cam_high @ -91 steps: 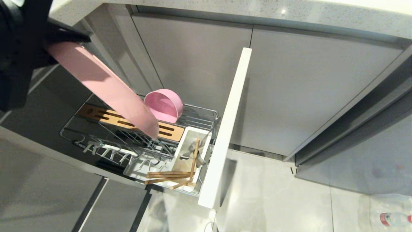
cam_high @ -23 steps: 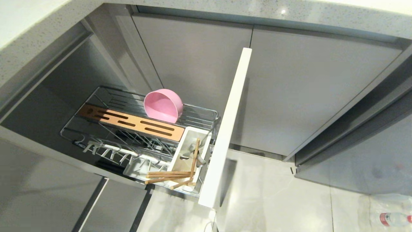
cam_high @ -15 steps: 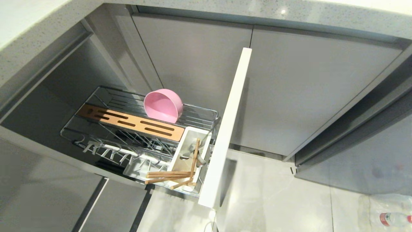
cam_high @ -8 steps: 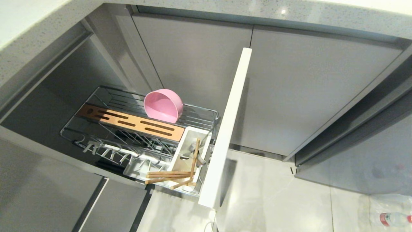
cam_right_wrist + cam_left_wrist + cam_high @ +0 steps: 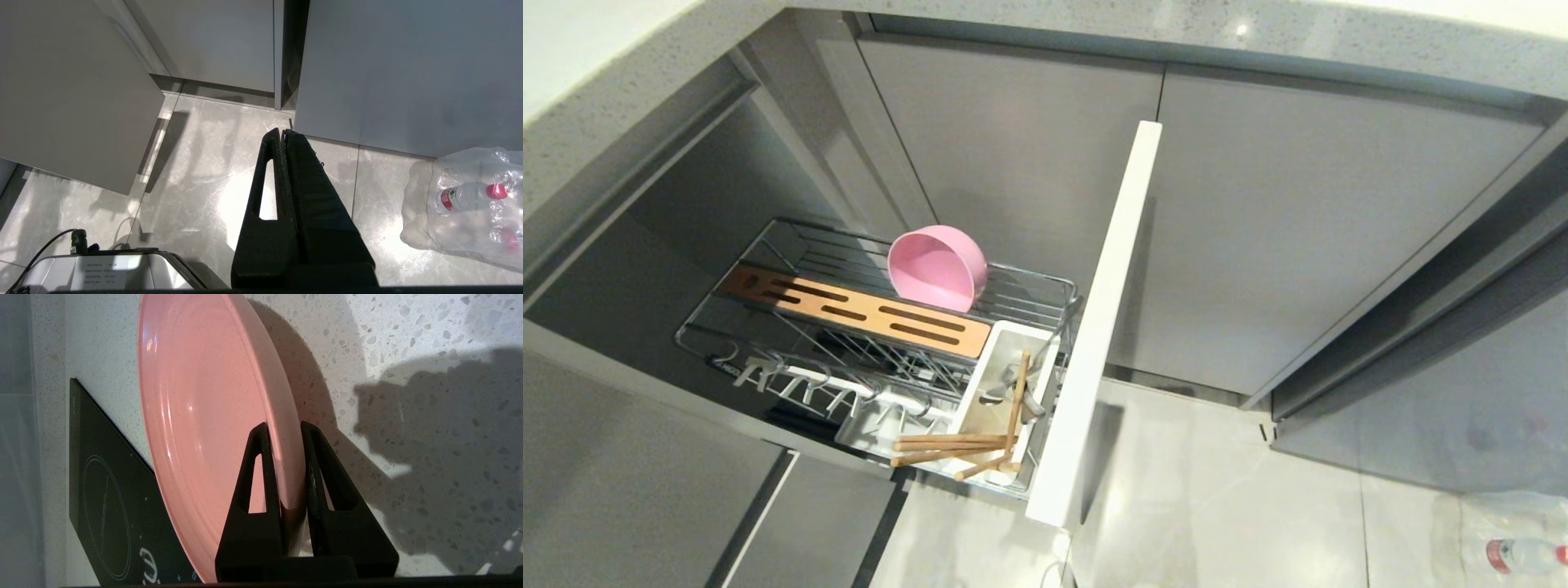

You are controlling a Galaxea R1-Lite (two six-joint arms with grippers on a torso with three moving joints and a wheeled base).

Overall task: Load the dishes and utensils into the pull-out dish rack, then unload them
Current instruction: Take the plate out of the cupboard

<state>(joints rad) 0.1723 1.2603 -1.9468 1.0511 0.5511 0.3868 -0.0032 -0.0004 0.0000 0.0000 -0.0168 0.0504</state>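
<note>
The large flat pink oval plate is held nearly flat in the left wrist view, its rim pinched between the two black fingers of the left gripper, above a pale speckled stone worktop with a black glass hob beside it; whether the plate's far edge touches the worktop I cannot tell. This arm is outside the head view. There, the chrome wire pull-out dish rack stands drawn out from the grey cabinets, fixed to its narrow white cabinet front. The matte pink round bowl rests tipped on its side at about 12 o'clock in the rack, just behind the slotted brown wooden strip. The white plastic utensil caddy sits at about 4 o'clock, with the thin light wooden chopsticks lying across its near end and a slim silver metal fork upright inside. With the plate out of the rack and over the worktop while the bowl and utensils remain loaded, this looks like the unloading half, at the step of setting the plate down. The next move probably calls for lowering the plate flat, spreading the fingers, then returning for the bowl. The right gripper hangs parked over the grey tiled floor, fingers pressed together and empty, near a plastic-wrapped pack of bottles.
</note>
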